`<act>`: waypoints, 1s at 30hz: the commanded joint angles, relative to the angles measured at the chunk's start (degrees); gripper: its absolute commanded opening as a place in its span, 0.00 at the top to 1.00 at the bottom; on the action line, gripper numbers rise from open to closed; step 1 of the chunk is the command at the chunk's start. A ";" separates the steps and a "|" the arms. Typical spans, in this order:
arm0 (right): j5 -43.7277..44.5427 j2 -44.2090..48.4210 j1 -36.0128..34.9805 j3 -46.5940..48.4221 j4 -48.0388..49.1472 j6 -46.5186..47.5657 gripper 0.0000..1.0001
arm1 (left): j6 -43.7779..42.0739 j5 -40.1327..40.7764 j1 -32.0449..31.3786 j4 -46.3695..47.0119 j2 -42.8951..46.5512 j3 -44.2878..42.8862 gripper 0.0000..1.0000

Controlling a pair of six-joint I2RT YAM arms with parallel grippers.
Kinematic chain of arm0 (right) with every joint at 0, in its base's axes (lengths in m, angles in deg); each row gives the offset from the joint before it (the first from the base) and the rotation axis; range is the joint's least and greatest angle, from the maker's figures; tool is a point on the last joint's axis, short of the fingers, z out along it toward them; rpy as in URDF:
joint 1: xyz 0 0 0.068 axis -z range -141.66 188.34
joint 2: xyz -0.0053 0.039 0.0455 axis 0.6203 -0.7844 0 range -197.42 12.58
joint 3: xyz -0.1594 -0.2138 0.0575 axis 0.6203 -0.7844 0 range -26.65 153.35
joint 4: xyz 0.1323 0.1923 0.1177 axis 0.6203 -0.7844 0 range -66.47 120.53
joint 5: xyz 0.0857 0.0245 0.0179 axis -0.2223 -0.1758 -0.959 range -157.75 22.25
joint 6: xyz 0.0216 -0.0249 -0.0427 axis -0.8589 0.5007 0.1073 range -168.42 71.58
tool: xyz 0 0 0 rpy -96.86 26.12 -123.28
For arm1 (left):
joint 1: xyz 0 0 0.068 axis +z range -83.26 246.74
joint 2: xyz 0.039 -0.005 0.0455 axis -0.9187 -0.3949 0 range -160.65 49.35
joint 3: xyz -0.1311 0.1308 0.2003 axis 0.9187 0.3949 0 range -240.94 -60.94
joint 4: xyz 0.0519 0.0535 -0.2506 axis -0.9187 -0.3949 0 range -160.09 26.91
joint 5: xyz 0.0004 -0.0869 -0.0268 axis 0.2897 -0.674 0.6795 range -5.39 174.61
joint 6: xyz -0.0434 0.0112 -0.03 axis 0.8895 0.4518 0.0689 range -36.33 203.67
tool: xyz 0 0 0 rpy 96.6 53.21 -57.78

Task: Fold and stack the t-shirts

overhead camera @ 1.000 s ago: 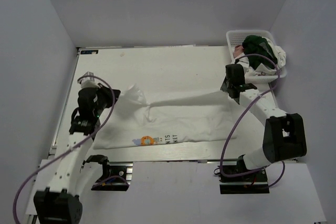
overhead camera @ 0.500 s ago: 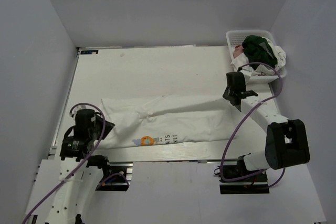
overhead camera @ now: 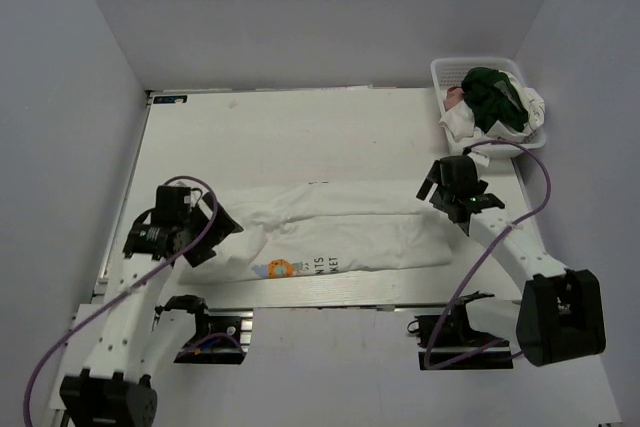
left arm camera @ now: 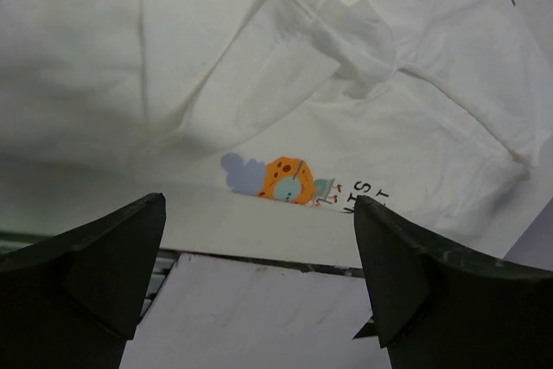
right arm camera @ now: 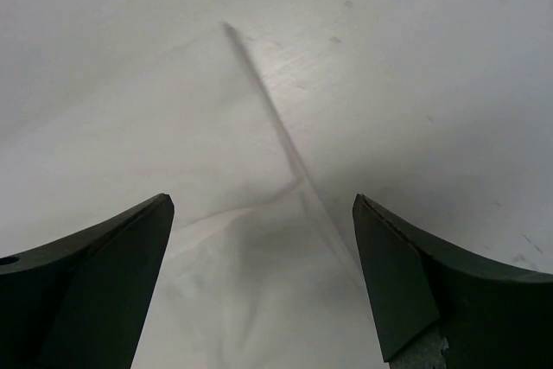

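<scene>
1. The left tool (left arm camera: 259, 200) and the right tool (right arm camera: 262, 202) are both seen released, jaws spread wide, with nothing between them; a second ago both were clenched on cloth.
2. The printed white t-shirt (overhead camera: 340, 232) is no longer held up and stretched between the two tools. It is now laid flat on the bench (overhead camera: 300, 137) as a long band near the front edge, running from below the left tool to just beside the right tool.
3. The far edge of the shirt, raised a second ago, is now brought down over the lower part, so a lengthwise fold is judged to be made.
4. The multicoloured graphic (overhead camera: 277, 268) and the dark lettering (overhead camera: 325, 264) are left uncovered along the near edge of the band.
5. In the left wrist view, a rumpled sleeve (left arm camera: 354, 28) is seen bunched on top of the cloth beyond the graphic, so the left end is not lying smooth.
6. In the right wrist view, only a thin straight cloth edge on the bench is seen between the jaws.
7. For the task, this shirt is judged part-folded: crosswise folds are still needed, and the sleeve is likely to need tucking first.
8. The dark green t-shirt (overhead camera: 490, 87), a pink one (overhead camera: 455, 97) and a white one (overhead camera: 462, 123) are still heaped in the white basket (overhead camera: 524, 71) at the far right corner, unfolded.
</scene>
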 commanded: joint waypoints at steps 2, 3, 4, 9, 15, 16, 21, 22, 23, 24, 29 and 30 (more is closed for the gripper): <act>-13.99 5.22 -1.22 -1.52 12.90 6.82 0.10 | -3.09 -7.76 -0.28 22.64 -12.02 3.52 0.00; -15.34 4.96 -1.40 -1.52 15.34 7.78 0.10 | -3.09 -7.06 -0.28 25.28 -14.75 2.04 0.00; -17.70 4.53 -1.66 -1.25 15.37 7.97 0.10 | -3.87 -5.84 -0.80 26.26 -20.00 0.89 0.00; -19.31 1.01 -2.80 -1.25 15.45 8.32 0.10 | -4.76 1.89 -2.04 25.22 -33.39 -7.72 0.09; -16.76 0.83 -2.98 -3.62 15.81 7.00 0.10 | -4.76 6.30 -5.73 22.06 -44.56 -11.25 0.27; -16.32 1.00 -2.98 -3.80 15.81 6.92 0.10 | -4.76 6.82 -6.34 21.36 -46.75 -11.25 0.30; -15.52 1.36 -2.81 -4.06 15.72 7.09 0.10 | -4.14 6.83 -11.25 19.95 -48.96 -11.78 0.67; -15.61 1.71 -2.89 -4.50 16.15 7.00 0.10 | -3.54 6.31 -11.96 19.34 -48.44 -11.78 0.72; -15.70 1.80 -2.81 -4.68 16.33 6.92 0.10 | -3.53 6.30 -12.58 19.33 -48.44 -11.78 0.81; -15.88 1.71 -2.81 -4.85 16.77 6.83 0.10 | -3.53 4.65 -13.89 19.33 -47.13 -11.78 0.99; -16.23 1.45 -2.81 -6.00 16.51 6.30 0.10 | -3.00 -1.68 -18.82 18.63 -45.54 -11.78 1.00; -16.32 1.44 -2.89 -6.09 16.68 6.21 0.10 | -3.00 -2.57 -20.48 18.63 -45.54 -11.78 1.00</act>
